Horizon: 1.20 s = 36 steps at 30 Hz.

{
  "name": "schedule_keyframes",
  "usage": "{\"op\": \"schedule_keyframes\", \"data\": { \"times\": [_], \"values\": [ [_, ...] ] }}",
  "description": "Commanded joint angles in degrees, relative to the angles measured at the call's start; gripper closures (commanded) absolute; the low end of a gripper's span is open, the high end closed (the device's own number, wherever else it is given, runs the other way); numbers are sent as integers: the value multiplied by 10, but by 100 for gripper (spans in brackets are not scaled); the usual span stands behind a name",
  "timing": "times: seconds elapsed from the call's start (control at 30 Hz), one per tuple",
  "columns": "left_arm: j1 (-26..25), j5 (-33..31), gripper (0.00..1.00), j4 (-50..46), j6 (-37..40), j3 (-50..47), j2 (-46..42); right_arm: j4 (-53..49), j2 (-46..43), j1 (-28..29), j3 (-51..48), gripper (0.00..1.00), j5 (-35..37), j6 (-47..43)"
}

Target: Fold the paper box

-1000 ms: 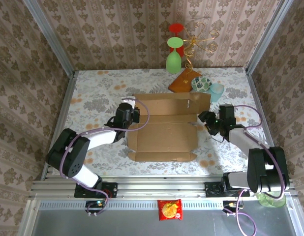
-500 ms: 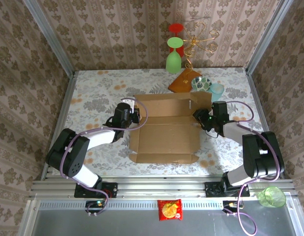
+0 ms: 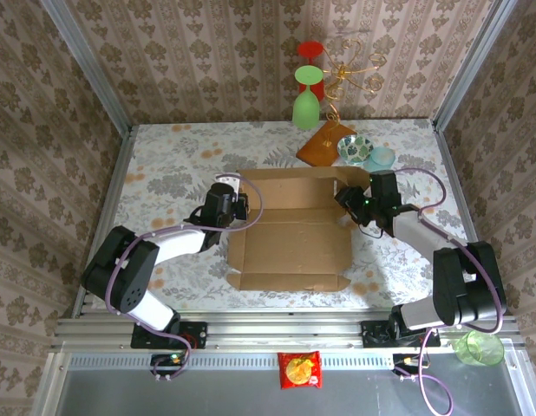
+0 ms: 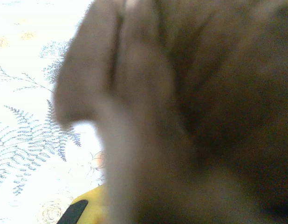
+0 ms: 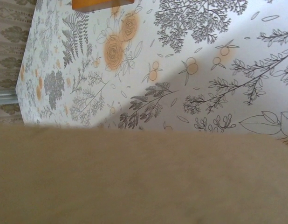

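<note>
Reaching inward and farther from its base, the right gripper (image 3: 348, 201) now sits at the far right corner of the paper box (image 3: 290, 238). That box lies on the table (image 3: 164, 165) between both grippers, its long axis running from one to the other. I cannot tell whether the right jaws are spread. The left gripper (image 3: 237, 204), pressed together, seems to pinch the box's left wall. The raised rear panel stands just beyond both, about equally near each.

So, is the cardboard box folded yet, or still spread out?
Still mostly spread: the box lies open on the table, nothing closed over. Its far panel is raised.
</note>
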Motion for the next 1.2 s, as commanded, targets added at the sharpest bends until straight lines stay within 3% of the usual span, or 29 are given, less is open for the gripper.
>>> {"op": "schedule_keyframes", "data": {
  "times": [0.0,0.5,0.73,0.93,1.17],
  "values": [
    [-5,-11,100,-1,6,22,4,-35,2,13,16,53,17,-32],
    [-16,-14,100,-2,-10,24,13,24,74,65,20,61,14,1],
    [9,8,100,-23,-8,23,-1,-23,-4,64,29,59,16,-48],
    [66,106,100,-34,20,30,-20,-74,-141,30,66,56,-20,-126],
    [147,264,100,-56,39,64,-6,-101,-219,-102,90,54,-22,-191]
  ]
}}
